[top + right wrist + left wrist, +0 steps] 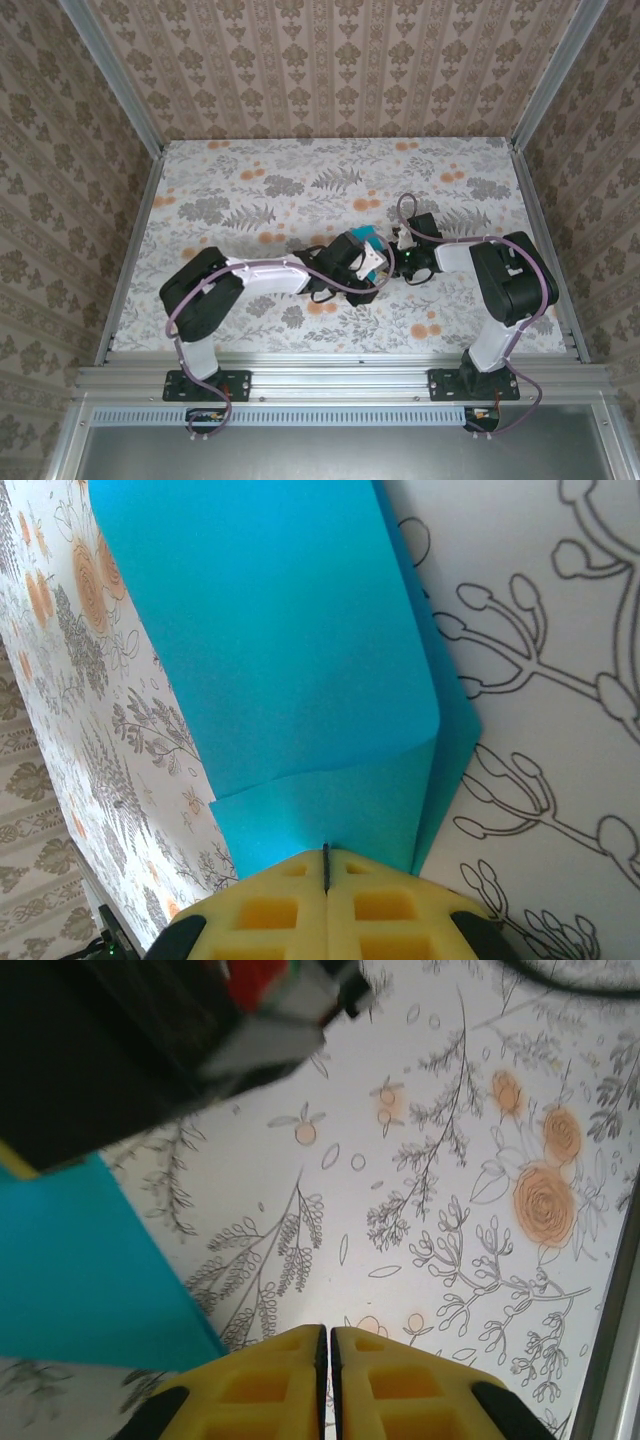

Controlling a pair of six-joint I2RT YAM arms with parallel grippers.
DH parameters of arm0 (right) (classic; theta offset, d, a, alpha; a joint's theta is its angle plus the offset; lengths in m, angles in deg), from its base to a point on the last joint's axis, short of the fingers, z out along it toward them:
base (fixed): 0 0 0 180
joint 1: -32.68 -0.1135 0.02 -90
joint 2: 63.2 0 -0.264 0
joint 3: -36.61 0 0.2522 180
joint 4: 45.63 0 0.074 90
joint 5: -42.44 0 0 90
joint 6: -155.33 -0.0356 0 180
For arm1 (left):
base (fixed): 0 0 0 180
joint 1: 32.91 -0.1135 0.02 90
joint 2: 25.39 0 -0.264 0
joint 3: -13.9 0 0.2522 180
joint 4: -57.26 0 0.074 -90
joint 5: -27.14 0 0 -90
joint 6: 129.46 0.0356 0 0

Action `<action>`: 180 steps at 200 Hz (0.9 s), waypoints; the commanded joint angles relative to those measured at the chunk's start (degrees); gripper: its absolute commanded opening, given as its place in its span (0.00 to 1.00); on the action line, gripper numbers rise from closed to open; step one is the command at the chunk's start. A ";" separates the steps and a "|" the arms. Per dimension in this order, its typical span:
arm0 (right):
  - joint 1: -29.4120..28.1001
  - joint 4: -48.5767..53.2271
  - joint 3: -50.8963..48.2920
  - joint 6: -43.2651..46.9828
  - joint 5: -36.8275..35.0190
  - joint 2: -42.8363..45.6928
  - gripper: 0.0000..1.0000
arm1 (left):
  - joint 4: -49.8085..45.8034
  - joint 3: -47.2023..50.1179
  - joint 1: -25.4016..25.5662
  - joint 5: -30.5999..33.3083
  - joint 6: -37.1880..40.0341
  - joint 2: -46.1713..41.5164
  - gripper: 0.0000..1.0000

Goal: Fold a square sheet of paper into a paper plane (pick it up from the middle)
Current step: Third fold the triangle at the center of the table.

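The square sheet of paper [280, 660] is teal-blue and folded over on itself, with one flap lying across another layer. My right gripper [325, 848] is shut on its near edge, the paper running in between the yellow fingers. From above, the paper [362, 237] shows as a small teal patch at mid-table where both arms meet. My left gripper [328, 1328] is shut with nothing between its fingers, just right of the paper [80, 1270] and over the bare cloth. The right gripper [390, 250] reaches in from the right, the left gripper [368, 262] from the left.
A floral tablecloth [250, 180] covers the table. Aluminium rails [130, 240] and patterned walls close it on three sides. A metal rail lies along the table's edge at the right in the left wrist view. The right arm's dark body [110, 1050] hangs just above the left gripper.
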 commanded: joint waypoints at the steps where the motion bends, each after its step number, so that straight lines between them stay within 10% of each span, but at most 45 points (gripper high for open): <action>1: 0.08 3.96 -1.39 1.10 -5.73 -3.67 0.06 | 3.61 -1.63 -0.80 -5.52 -1.15 2.70 0.13; 180: 0.25 5.80 -0.49 1.96 -5.91 -3.66 0.06 | 5.17 -3.22 -6.26 -9.18 -0.58 6.53 0.13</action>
